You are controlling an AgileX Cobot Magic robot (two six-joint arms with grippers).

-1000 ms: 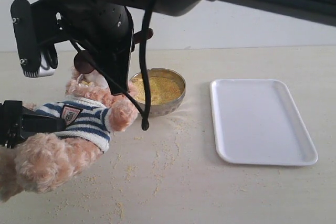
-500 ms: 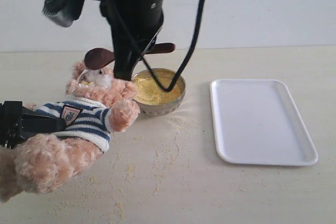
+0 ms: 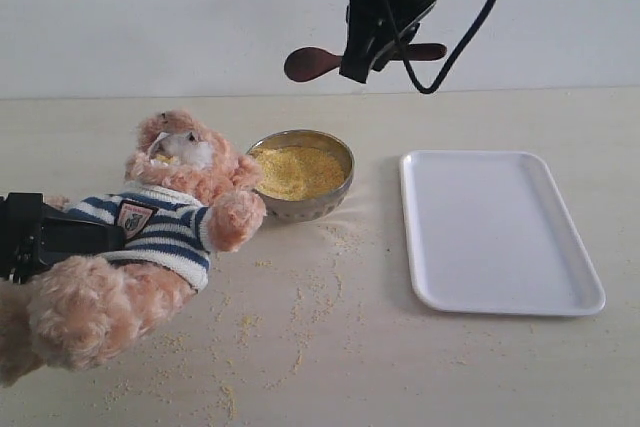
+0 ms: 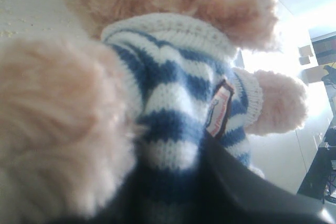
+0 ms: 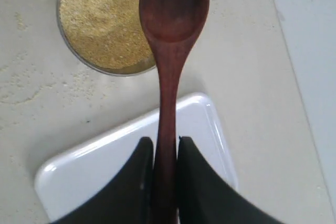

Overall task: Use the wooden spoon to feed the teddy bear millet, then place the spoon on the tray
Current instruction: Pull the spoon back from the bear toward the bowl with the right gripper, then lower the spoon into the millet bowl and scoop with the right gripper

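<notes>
**Spoon up in the air, tray bare**

Right end effector (image 5: 165,143): fingers pinching the wooden spoon (image 5: 169,66) around mid-handle. It hangs high over the desk (image 3: 400,367), roughly level, above the gap between metal bowl (image 3: 322,205) and tray (image 3: 500,232). Spoon bowl looks empty.

Left end effector (image 3: 90,237): clamped on the teddy bear (image 3: 165,217) at the striped shirt. The bear is tilted, its head just beside the bowl and one paw touching the bowl's wall.

Millet (image 3: 298,169) fills the bowl. Loose grains (image 3: 300,297) lie scattered on the desk in front of the bear and bowl. The tray lies flat, well right of the bowl.
</notes>
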